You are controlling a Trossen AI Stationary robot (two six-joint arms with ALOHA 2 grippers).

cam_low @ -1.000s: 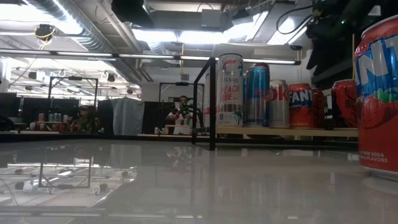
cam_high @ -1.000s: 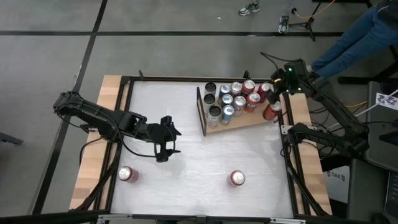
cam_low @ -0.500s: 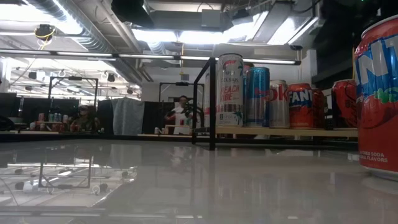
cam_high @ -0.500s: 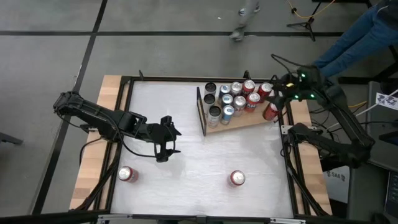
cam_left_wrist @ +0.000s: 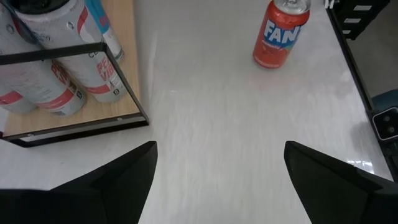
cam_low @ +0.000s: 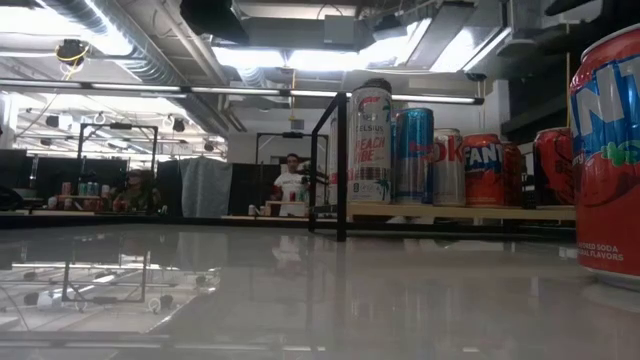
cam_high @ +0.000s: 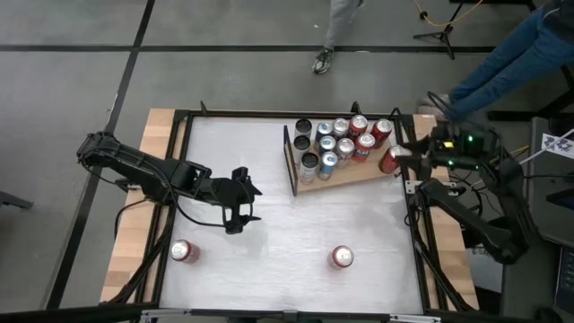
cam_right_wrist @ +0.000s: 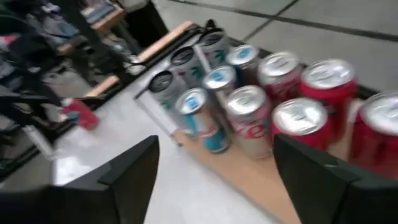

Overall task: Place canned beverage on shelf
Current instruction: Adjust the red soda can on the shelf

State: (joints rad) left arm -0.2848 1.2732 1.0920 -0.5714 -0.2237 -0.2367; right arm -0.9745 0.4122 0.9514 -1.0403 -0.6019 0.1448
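We read "FAN" in white on a blue patch on the red can [cam_left_wrist: 279, 34] standing alone on the tabletop in the left wrist view. In the low view, the big red can [cam_low: 606, 160] at the picture's edge shows "NT" and, lower down, "SODA" and "FLAVORS". On the shelf [cam_low: 460, 211] there, the tall white can [cam_low: 371, 145] seems to say "PEACH", one silver can [cam_low: 448, 167] shows "OK", and a red one [cam_low: 485, 169] "FAN".
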